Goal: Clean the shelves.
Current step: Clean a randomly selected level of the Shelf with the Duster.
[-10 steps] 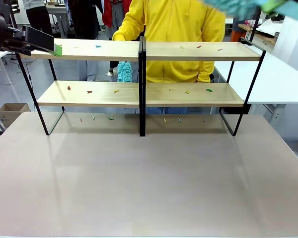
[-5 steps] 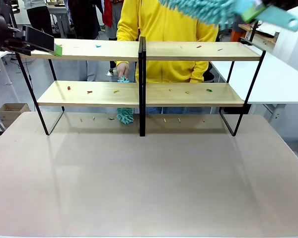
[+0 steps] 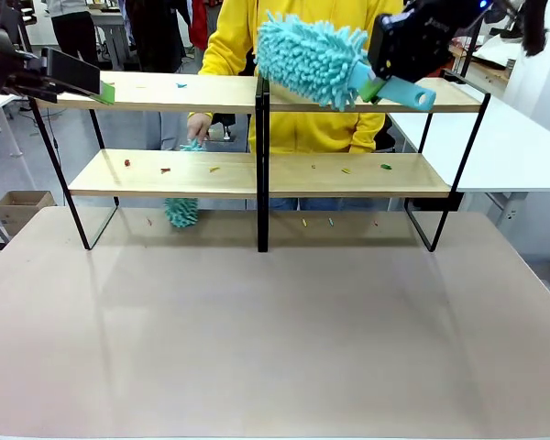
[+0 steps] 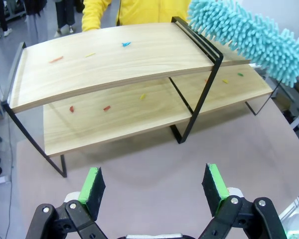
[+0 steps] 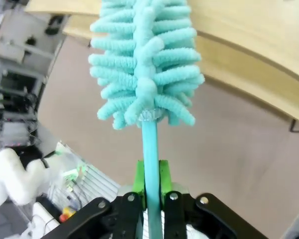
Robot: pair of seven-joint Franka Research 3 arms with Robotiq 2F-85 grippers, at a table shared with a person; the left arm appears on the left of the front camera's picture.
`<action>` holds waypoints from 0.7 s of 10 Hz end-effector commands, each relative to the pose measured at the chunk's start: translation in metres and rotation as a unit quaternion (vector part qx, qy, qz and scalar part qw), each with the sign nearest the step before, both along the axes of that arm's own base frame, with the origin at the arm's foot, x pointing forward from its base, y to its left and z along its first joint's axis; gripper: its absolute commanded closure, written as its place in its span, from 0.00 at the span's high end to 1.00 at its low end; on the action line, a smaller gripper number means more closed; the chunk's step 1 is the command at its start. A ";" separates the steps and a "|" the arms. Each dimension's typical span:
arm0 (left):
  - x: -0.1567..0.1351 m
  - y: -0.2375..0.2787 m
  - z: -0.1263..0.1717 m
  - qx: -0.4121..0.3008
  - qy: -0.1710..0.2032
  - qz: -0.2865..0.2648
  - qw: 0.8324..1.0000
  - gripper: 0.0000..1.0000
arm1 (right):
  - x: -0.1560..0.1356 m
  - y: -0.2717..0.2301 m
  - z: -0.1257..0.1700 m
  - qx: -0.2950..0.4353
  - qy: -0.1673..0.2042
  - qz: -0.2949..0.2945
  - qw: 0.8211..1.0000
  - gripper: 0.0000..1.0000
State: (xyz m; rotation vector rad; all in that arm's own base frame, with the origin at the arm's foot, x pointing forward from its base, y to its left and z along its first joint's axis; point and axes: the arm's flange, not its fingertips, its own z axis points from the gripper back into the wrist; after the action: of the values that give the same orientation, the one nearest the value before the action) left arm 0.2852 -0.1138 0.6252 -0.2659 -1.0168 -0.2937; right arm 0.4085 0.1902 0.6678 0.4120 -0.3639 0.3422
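Observation:
The shelves (image 3: 348,174) stand across the far half of the table, with small coloured scraps (image 3: 386,167) on both light-wood boards. My right gripper (image 3: 381,81) is shut on the handle of a turquoise fluffy duster (image 3: 310,59), whose head hangs just above the top board near the central upright. In the right wrist view that gripper (image 5: 150,175) clamps the duster's (image 5: 144,64) thin stem. My left gripper (image 3: 105,90) stays at the top board's left end. It (image 4: 153,185) is open, and the shelves (image 4: 114,59) lie ahead of it.
A person in yellow stands behind the shelves; one hand (image 3: 199,125) holds a second small turquoise duster (image 3: 181,212) under the lower board. A few scraps (image 3: 304,222) lie on the beige tabletop (image 3: 275,348). A white table (image 3: 522,147) stands at right.
My right arm has swung the duster down and leftward to the top board. The person's hand and small duster moved left and lower, below the bottom board. My left gripper has not moved.

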 end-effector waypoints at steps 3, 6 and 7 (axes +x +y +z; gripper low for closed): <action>0.000 0.000 0.000 0.000 0.000 0.000 1.000 1.00 | 0.014 -0.018 -0.010 -0.038 0.020 -0.106 0.993 0.12; 0.000 0.000 0.000 0.000 0.000 0.000 1.000 1.00 | 0.019 -0.074 -0.007 -0.072 0.005 -0.243 0.967 0.12; 0.000 0.000 0.000 0.000 0.000 0.000 1.000 1.00 | 0.018 -0.093 -0.009 -0.097 0.039 -0.275 0.956 0.12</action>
State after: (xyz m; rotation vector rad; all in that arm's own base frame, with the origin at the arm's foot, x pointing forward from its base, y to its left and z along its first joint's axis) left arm 0.2851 -0.1137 0.6253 -0.2660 -1.0172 -0.2936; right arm 0.4325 0.1013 0.6613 0.1778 -0.3916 -0.0917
